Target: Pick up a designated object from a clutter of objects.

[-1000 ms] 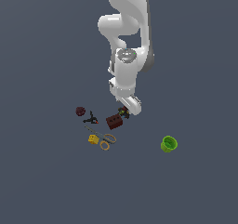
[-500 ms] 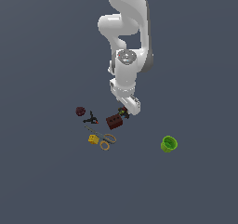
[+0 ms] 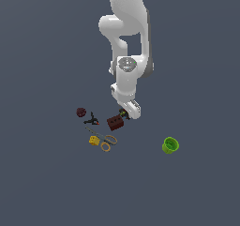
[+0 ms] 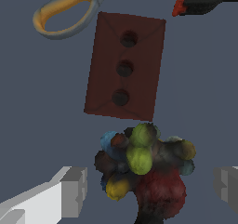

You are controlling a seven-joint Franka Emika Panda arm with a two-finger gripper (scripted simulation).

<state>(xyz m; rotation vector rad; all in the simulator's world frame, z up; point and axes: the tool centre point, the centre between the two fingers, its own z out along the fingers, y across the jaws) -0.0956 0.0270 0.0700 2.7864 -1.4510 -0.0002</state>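
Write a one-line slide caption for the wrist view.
Open jaws straddle the lumpy multicoloured toy, with the brown three-hole brick just beyond and the scissors' handles behind.

Jaws straddle the lumpy toy (image 4: pixel 142 172); brown brick (image 4: pixel 124 66) crowds just beyond.

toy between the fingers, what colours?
Dark lumpy toy with green, yellow, blue and red blobs; clearest in the wrist view.

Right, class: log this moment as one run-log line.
phase: pre-grasp | gripper: open, straddling lumpy toy | brown brick: beside toy | toy: not lifted
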